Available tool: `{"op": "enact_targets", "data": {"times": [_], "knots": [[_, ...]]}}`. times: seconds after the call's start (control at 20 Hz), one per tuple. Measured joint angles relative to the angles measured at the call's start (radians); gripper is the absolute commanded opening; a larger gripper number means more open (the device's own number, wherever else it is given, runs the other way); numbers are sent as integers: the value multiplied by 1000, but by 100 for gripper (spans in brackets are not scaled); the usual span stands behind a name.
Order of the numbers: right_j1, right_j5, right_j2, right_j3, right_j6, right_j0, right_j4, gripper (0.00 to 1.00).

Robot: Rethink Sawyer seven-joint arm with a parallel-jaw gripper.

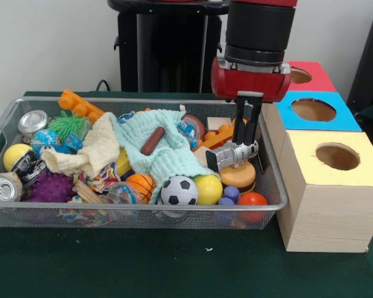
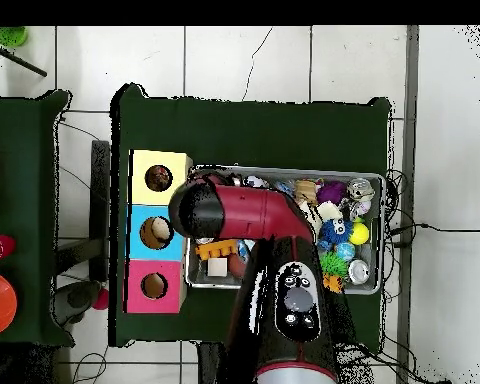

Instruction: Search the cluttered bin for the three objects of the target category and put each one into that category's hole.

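The black gripper (image 1: 247,131) hovered above the silver wire-mesh bin (image 1: 270,180) on the green desk (image 1: 143,261), clenched on a grey-and-black toy (image 1: 231,155).

We see a dark green desk (image 2: 284,130) on a white tiled floor (image 2: 244,60), with a pale wall (image 1: 50,43) upper left.

In the overhead view, much of the wire basket (image 2: 376,180) is covered by the red arm (image 2: 249,212), and the gripper (image 1: 247,127) is hidden beneath it. In the front view, the arm is cut off by the top edge. A patterned fabric piece (image 1: 102,181) is largely buried under the pale-yellow cloth (image 1: 94,149); only 1 such piece can be made out.
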Motion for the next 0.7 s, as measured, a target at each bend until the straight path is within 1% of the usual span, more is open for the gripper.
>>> {"op": "enact_targets", "data": {"times": [0.35, 0.7], "knots": [[-33, 0, 76, 35, 0, -80, -61, 0], [-81, 15, 142, 39, 0, -150, -96, 0]]}}
